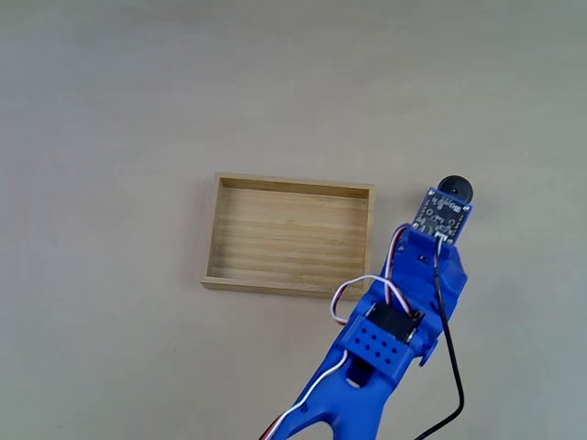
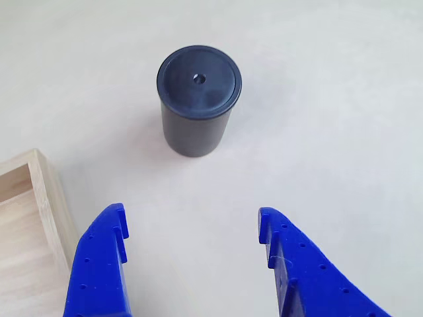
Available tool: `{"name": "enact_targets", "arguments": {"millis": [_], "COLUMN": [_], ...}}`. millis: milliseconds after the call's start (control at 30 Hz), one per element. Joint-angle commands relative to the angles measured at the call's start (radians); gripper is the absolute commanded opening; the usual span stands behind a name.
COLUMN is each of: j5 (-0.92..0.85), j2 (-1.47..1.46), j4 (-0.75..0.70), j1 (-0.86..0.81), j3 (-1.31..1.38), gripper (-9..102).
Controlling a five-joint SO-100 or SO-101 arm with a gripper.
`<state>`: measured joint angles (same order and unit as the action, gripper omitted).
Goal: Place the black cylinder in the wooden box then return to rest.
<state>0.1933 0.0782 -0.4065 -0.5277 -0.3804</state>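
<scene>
Flanking gripper (image 2: 192, 224): wooden box (image 2: 46, 191) corner.

In the fixed view the arm hides part of the black cylinder (image 1: 455, 188) (perhaps upright).

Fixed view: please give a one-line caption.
Blue gripper open short of upright black cylinder, right of empty wooden box.
</scene>
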Motion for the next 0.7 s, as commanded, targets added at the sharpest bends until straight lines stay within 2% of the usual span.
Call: {"name": "enact_targets", "arguments": {"millis": [0,667], "j5": [-0.002,-0.006], "j2": [0.009,0.222], "j4": [0.063,0.086], "j1": [0.000,0.003], "j3": [0.163,0.377], "gripper": [32,34]}}
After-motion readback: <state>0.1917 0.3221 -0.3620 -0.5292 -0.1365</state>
